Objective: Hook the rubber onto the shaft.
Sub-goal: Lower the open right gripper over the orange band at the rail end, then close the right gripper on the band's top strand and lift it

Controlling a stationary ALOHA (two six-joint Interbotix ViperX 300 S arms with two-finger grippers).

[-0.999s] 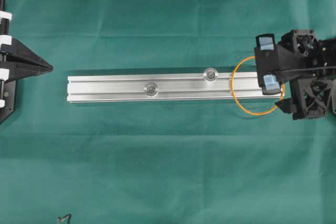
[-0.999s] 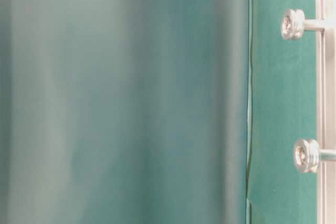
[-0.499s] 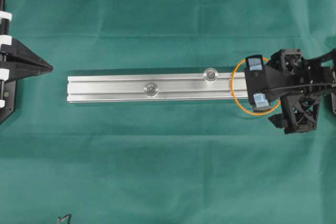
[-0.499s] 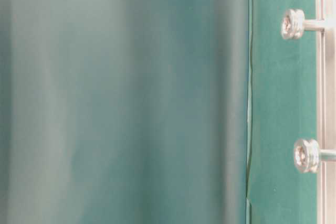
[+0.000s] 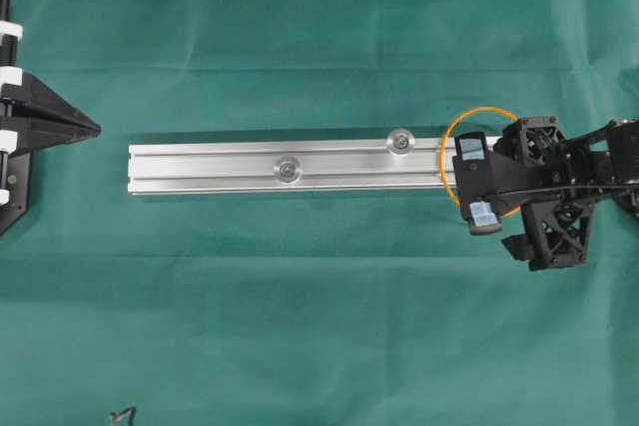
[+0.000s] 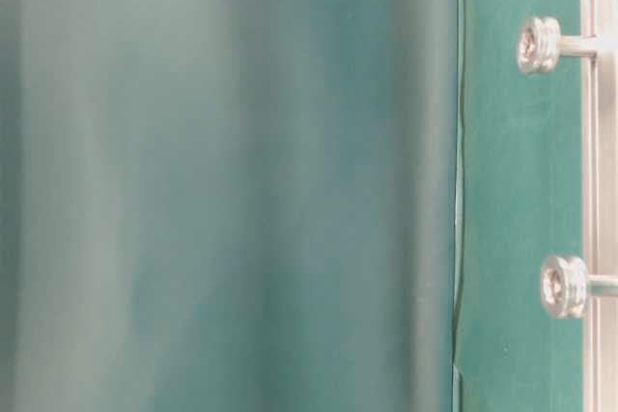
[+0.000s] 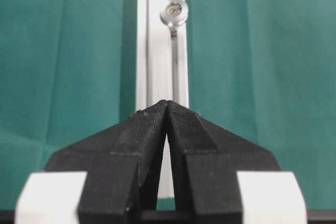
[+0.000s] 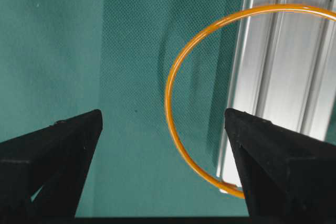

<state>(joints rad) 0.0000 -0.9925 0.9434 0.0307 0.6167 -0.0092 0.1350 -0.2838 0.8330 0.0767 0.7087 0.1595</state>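
Overhead: right pincer point(image 5: 476, 183) spread wide, empty, hovering over band point(image 5: 451, 152) draped across rail point(image 5: 200, 167) end at 3 o'clock. Left pincer point(image 5: 92, 128) parked at 9 o'clock.

Table-level: two shafts point(image 6: 538, 44) standing off rail, nothing hooked; band barely visible at top edge.

Left wrist: fingers point(image 7: 149, 124) pressed together, holding nothing.

Right wrist: band point(image 8: 173, 77) between open fingers point(image 8: 262, 140), part on tabletop point(image 8: 79, 51).

Step judged: approach to grasp. Next: descend, close on band, then stretch toward nearer shaft.

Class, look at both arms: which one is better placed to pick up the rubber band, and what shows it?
The right. Its hand hangs open directly over the band at the rail's end, the band lying between its fingers in the wrist view. The left hand is shut at the rail's far end.
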